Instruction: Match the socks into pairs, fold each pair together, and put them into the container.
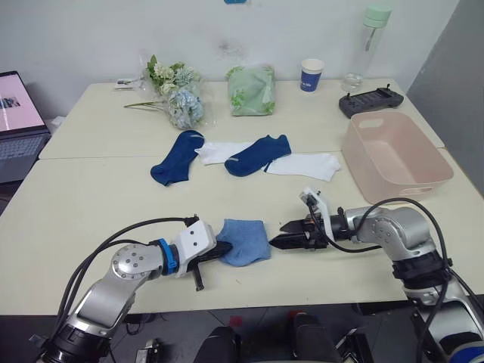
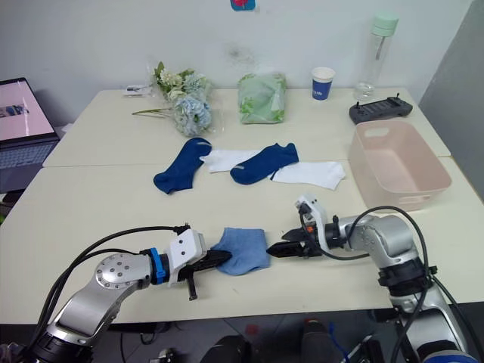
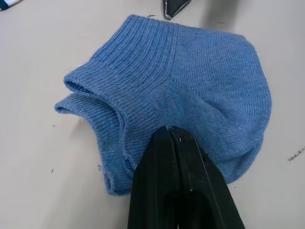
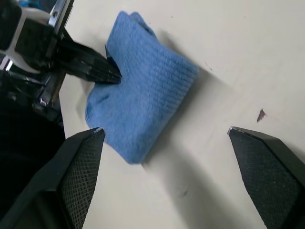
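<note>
A folded light blue sock bundle point(image 1: 246, 240) lies near the table's front edge. My left gripper point(image 1: 224, 249) is shut, its fingers point(image 3: 162, 157) pinching the bundle's left edge. My right gripper point(image 4: 167, 131) stands open just right of the bundle, apart from it, with nothing between its fingers. Further back lie two navy socks point(image 1: 175, 157) point(image 1: 259, 155) and two white socks point(image 1: 223, 151) point(image 1: 314, 164), the right navy one overlapping both white ones. The pink container point(image 1: 412, 190) stands at the right with nothing visible inside.
Along the table's back edge are a flower bunch point(image 1: 178, 94), a pale green bag point(image 1: 252, 89), a paper cup point(image 1: 311, 75), a black controller point(image 1: 370, 101) and a bottle point(image 1: 373, 38). A laptop point(image 1: 19, 121) sits off to the left.
</note>
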{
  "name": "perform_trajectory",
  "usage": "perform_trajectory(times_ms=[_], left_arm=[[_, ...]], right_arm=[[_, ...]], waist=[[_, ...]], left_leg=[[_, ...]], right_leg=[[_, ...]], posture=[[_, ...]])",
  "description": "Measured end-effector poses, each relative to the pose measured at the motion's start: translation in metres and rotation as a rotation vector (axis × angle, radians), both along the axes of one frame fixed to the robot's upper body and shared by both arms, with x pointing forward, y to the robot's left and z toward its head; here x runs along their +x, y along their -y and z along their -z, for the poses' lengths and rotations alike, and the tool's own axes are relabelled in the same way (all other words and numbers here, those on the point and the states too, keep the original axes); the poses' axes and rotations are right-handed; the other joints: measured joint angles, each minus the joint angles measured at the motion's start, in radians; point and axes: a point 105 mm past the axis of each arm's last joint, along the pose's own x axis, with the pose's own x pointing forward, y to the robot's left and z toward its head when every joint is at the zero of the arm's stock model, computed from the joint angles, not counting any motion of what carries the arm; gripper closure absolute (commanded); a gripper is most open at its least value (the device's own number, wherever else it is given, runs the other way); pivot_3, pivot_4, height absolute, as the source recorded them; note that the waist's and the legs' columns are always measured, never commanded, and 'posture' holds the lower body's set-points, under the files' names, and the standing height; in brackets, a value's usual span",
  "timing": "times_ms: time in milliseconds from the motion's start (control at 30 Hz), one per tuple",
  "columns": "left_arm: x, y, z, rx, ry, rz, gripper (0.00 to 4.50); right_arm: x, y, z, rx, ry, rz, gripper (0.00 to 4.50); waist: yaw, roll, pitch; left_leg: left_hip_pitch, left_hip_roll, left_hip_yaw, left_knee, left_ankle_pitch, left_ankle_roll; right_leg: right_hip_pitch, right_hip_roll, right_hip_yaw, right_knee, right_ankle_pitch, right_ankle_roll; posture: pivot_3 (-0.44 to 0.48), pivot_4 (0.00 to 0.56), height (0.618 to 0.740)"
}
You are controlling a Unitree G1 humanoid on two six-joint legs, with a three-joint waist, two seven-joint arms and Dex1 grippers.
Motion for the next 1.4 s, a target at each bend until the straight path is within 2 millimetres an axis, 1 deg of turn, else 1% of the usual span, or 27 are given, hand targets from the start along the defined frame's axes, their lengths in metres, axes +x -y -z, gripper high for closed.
perform_trajectory(times_ms=[167, 400, 500, 600, 800, 900, 967, 1100, 1133, 1167, 1267, 1333, 1400], left_arm=[[0.0, -0.002, 0.001, -0.005, 0.005, -0.01, 4.5], [-0.004, -0.004, 0.002, -0.017, 0.019, -0.034, 4.5], [-0.005, -0.003, 0.002, -0.027, 0.021, -0.04, 4.5], [-0.005, -0.003, 0.002, -0.027, 0.028, -0.052, 4.5], [-0.004, -0.002, 0.002, -0.038, 0.029, -0.059, 4.5], [-0.004, -0.002, 0.002, -0.048, 0.03, -0.069, 4.5], [-0.005, -0.002, 0.001, -0.059, 0.028, -0.074, 4.5], [-0.008, -0.001, -0.005, -0.114, 0.013, -0.085, 4.5], [-0.009, -0.001, -0.01, -0.145, 0.008, -0.092, 4.11], [-0.009, -0.001, -0.018, -0.183, 0.004, -0.101, 3.91], [-0.008, -0.003, -0.044, -0.294, -0.01, -0.125, 2.99], [-0.006, -0.003, -0.063, -0.345, -0.015, -0.121, 2.37], [-0.001, 0.001, -0.083, -0.376, -0.003, -0.095, 1.72]], right_arm=[[0.002, -0.019, 0.0, 0.048, -0.075, 0.003, 0.04], [-0.007, -0.053, 0.004, 0.117, -0.182, -0.052, 0.04], [-0.009, -0.059, 0.005, 0.122, -0.189, -0.063, 0.04], [-0.009, -0.063, 0.007, 0.13, -0.189, -0.058, 0.68], [-0.006, -0.062, 0.016, 0.119, -0.213, -0.035, 2.78], [-0.006, -0.064, 0.013, 0.131, -0.205, -0.047, 3.88], [-0.007, -0.065, 0.009, 0.141, -0.197, -0.059, 4.49], [-0.007, -0.063, 0.008, 0.142, -0.192, -0.06, 4.49], [-0.006, -0.061, 0.008, 0.14, -0.187, -0.054, 4.5], [-0.003, -0.056, 0.006, 0.137, -0.176, -0.038, 4.5], [0.008, -0.035, -0.003, 0.129, -0.134, 0.029, 4.5], [0.016, -0.023, -0.017, 0.139, -0.083, 0.06, 4.5], [0.027, -0.007, -0.039, 0.138, -0.001, 0.095, 4.5]], waist=[[-0.001, 0.0, 0.0], [-0.002, 0.001, -0.001], [-0.001, 0.001, -0.001], [-0.001, 0.001, -0.001], [-0.001, 0.001, -0.001], [-0.001, 0.001, -0.001], [-0.001, 0.001, -0.001], [0.0, 0.001, -0.001], [0.001, 0.001, -0.001], [0.001, 0.001, -0.001], [0.006, 0.001, 0.0], [0.005, 0.001, 0.0], [0.006, 0.001, 0.001]], left_leg=[[0.001, 0.0, 0.0, 0.0, 0.0, 0.0], [0.001, 0.0, 0.0, -0.001, 0.0, 0.0], [0.001, 0.0, -0.001, -0.001, 0.0, 0.0], [0.001, 0.0, -0.001, -0.001, 0.0, 0.0], [0.001, 0.0, -0.001, -0.001, 0.0, 0.0], [0.001, 0.0, -0.001, -0.001, 0.0, 0.0], [0.002, 0.0, -0.001, -0.001, 0.0, 0.0], [0.001, 0.0, -0.001, -0.001, 0.0, 0.0], [0.001, 0.0, -0.001, 0.0, 0.0, 0.0], [0.0, 0.0, -0.002, 0.0, 0.0, 0.0], [-0.003, 0.0, -0.003, 0.001, 0.0, 0.0], [-0.003, 0.0, -0.002, 0.001, 0.0, 0.0], [-0.003, -0.001, -0.002, 0.001, 0.0, 0.0]], right_leg=[[0.0, 0.001, 0.0, 0.001, 0.0, 0.0], [0.0, 0.001, 0.0, 0.001, 0.0, 0.0], [0.0, 0.0, 0.0, 0.0, 0.0, 0.0], [0.0, 0.001, 0.0, 0.0, 0.0, 0.0], [0.0, 0.0, 0.0, 0.0, 0.0, 0.0], [0.0, 0.001, 0.0, 0.001, 0.0, 0.0], [0.001, 0.001, 0.0, 0.001, 0.0, 0.0], [0.001, 0.0, 0.0, 0.001, 0.0, 0.0], [0.001, 0.0, 0.0, 0.001, 0.0, 0.0], [0.0, 0.0, 0.0, 0.0, 0.0, 0.0], [-0.001, -0.001, -0.001, 0.0, 0.0, 0.0], [-0.001, -0.001, -0.001, 0.0, 0.0, 0.0], [-0.001, 0.0, -0.001, 0.0, 0.0, 0.0]], posture=[[0.0, 0.15, 0.74], [0.0, 0.15, 0.74], [0.0, 0.15, 0.74], [0.0, 0.15, 0.74], [0.0, 0.15, 0.74], [0.0, 0.15, 0.74], [0.0, 0.15, 0.74], [0.0, 0.15, 0.74], [0.0, 0.15, 0.74], [0.0, 0.15, 0.74], [0.0, 0.15, 0.74], [0.0, 0.15, 0.74], [0.0, 0.15, 0.74]])
